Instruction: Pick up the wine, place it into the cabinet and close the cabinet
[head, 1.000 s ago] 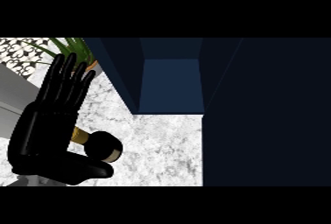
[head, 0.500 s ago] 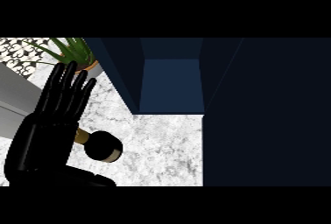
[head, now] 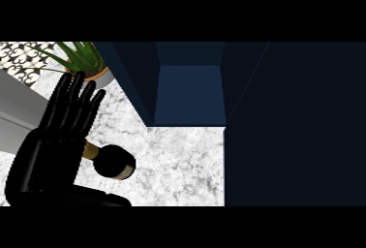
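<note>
Landmark: cabinet (head: pixel 190 82), dark blue, open, interior facing the camera at the top centre; its door or side panel fills everything to the right as a dark slab. Nothing visible inside the opening.

Surface (head: pixel 178 164): white marbled top, running from the cabinet mouth toward the near edge and out to the left.

Left hand (head: pixel 61 140): left of the cabinet opening, large in view, palm down, fingers straight and spread wide, tips pointing away toward the plant. Holding nothing. It sits just beside the wine and partly covers its neck end; contact cannot be told. Right hand is not in view.

Potted plant (head: pixel 82 58): green spiky leaves in a pale pot, just left of the cabinet's far left corner, beyond the fingertips.

Wine (head: pixel 114 162): dark bottle with a gold band, seen nearly end-on, standing on the surface below and left of the cabinet mouth, well apart from it. Not yet picked up.

Handling judgement: glass, so stiff, smooth, likely slippery and breakable, with weight low in the body. Best hold looks like a wrap round the body below the shoulder, not the thin neck. Keep it upright going into the cabinet; the plant is close enough to clip.
</note>
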`<action>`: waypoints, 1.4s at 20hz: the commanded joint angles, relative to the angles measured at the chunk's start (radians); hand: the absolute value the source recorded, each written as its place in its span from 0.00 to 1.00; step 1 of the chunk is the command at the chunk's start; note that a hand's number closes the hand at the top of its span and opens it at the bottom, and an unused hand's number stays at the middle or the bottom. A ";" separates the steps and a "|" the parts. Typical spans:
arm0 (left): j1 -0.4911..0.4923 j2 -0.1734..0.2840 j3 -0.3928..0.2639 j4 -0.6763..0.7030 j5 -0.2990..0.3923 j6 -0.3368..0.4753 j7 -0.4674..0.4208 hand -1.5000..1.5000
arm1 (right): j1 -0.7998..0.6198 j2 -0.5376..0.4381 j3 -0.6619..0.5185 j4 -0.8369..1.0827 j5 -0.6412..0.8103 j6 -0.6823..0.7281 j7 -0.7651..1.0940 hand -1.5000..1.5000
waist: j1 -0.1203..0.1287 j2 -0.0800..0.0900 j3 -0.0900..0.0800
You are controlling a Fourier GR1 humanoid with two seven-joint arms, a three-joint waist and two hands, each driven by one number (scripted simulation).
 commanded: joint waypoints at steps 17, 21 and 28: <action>0.173 0.081 0.197 0.127 0.069 -0.166 -0.175 0.00 | 0.001 0.002 -0.049 -0.059 -0.078 0.027 0.075 0.00 | -0.001 0.000 0.000; 0.210 0.082 0.213 0.132 0.065 -0.182 -0.179 0.00 | 0.069 0.094 0.065 -0.042 0.088 0.044 -0.033 0.00 | 0.000 0.000 0.000; 0.210 0.104 0.278 0.299 0.080 -0.273 -0.289 0.00 | -0.006 0.055 0.014 -0.050 0.016 0.021 0.050 0.00 | 0.000 0.000 0.000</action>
